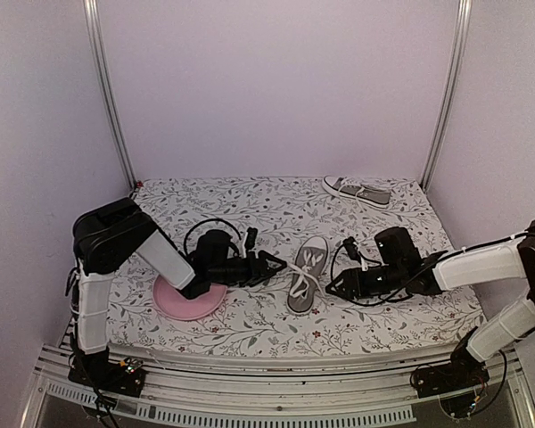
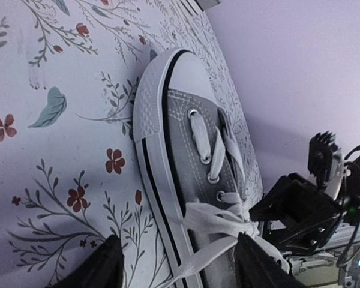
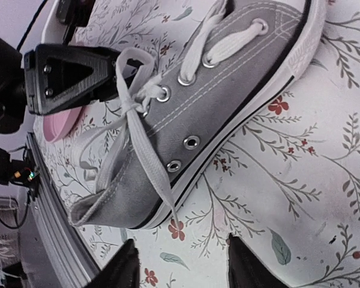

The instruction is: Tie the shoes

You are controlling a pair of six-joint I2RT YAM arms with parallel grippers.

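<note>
The left arm (image 1: 116, 241) rises from its base at the near edge on the left, folds sharply at the elbow and reaches low toward the middle, its forearm nearly level. The left end effector (image 1: 283, 266) points to the right, and its two fingers (image 2: 102, 270) stand well apart. The right arm (image 1: 481, 263) climbs from its base on the right, bends and stretches leftward, also low. The right end effector (image 1: 331, 286) points left, facing the other one, near it but not touching. Its fingers (image 3: 123, 270) are parted too.
</note>
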